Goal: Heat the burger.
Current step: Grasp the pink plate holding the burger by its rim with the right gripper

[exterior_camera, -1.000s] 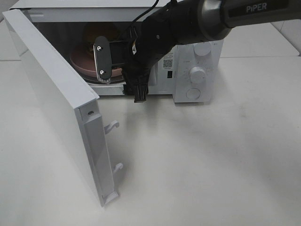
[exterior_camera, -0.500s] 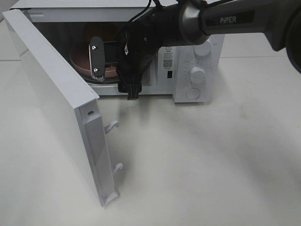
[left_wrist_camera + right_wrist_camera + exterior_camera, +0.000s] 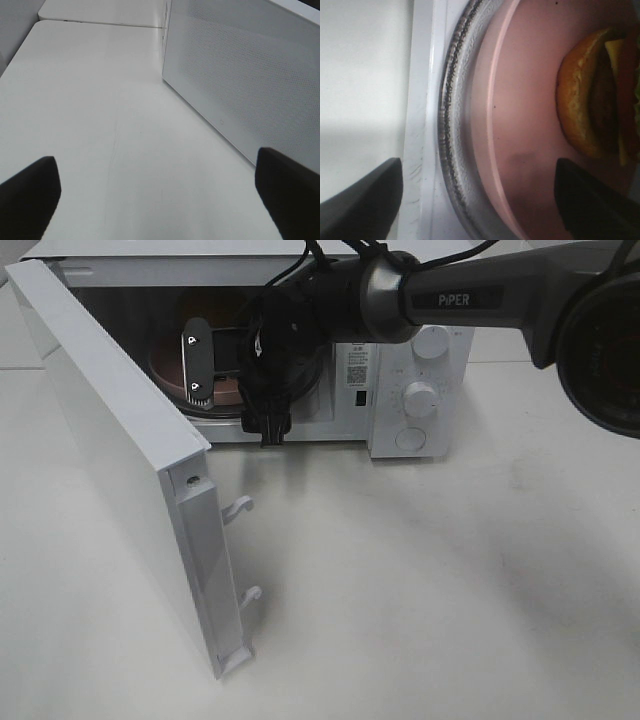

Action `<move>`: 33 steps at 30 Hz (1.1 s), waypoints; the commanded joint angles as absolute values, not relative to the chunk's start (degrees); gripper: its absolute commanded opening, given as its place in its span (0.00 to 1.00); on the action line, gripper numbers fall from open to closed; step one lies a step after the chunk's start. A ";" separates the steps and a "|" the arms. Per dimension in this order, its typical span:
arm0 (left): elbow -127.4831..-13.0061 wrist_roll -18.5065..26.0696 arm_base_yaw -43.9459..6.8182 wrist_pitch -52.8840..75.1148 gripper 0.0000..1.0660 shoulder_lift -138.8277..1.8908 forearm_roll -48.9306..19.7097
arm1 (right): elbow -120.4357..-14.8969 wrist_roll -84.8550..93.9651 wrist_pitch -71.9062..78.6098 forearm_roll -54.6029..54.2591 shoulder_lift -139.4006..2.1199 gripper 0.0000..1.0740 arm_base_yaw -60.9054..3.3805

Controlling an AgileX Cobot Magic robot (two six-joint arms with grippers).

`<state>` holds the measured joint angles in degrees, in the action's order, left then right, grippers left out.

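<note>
The burger [image 3: 600, 95] is seen on a pink plate [image 3: 520, 125] resting on the glass turntable [image 3: 455, 125] inside the open microwave [image 3: 420, 370]. The right gripper [image 3: 475, 200] is held wide apart at the plate's rim, nothing grasped. The left gripper [image 3: 160, 195] is spread fully over the table [image 3: 90, 110], empty.

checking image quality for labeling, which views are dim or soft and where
Exterior high: microwave cavity dark, burger barely discernible behind the right gripper. Right wrist: burger and pink plate soft, close-up. Left wrist: evenly lit, left gripper's fingertips blurred.
</note>
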<state>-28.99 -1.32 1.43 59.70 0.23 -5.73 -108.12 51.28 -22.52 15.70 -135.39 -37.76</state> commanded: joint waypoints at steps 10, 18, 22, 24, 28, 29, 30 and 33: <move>-28.99 -1.49 1.60 59.07 0.94 1.20 -5.79 | -112.36 50.76 -23.26 13.75 -139.23 0.71 -38.04; -28.99 -1.49 1.60 59.07 0.94 1.20 -5.79 | -112.64 49.50 -23.15 13.24 -139.52 0.71 -38.04; -28.99 -1.49 1.60 59.07 0.94 1.20 -5.79 | -113.10 49.39 -23.26 13.12 -140.20 0.71 -38.04; -28.99 -1.49 1.60 59.07 0.94 1.20 -5.79 | -113.10 49.33 -23.15 13.01 -140.55 0.71 -38.04; -28.99 -1.49 1.60 59.07 0.94 1.20 -5.73 | -113.10 49.33 -23.09 12.49 -141.35 0.71 -37.93; -28.99 -1.49 1.60 59.07 0.94 1.20 -5.73 | -113.10 49.33 -23.09 12.49 -141.35 0.71 -37.93; -28.99 -1.49 1.60 59.07 0.94 1.20 -5.73 | -113.10 49.33 -23.09 12.32 -141.52 0.70 -37.93; -28.99 -1.49 1.60 59.07 0.94 1.20 -5.73 | -113.10 49.33 -23.09 12.32 -142.27 0.65 -37.93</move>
<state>-28.99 -1.32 1.43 59.70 0.23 -5.73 -112.82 49.68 -22.40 12.89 -141.92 -37.76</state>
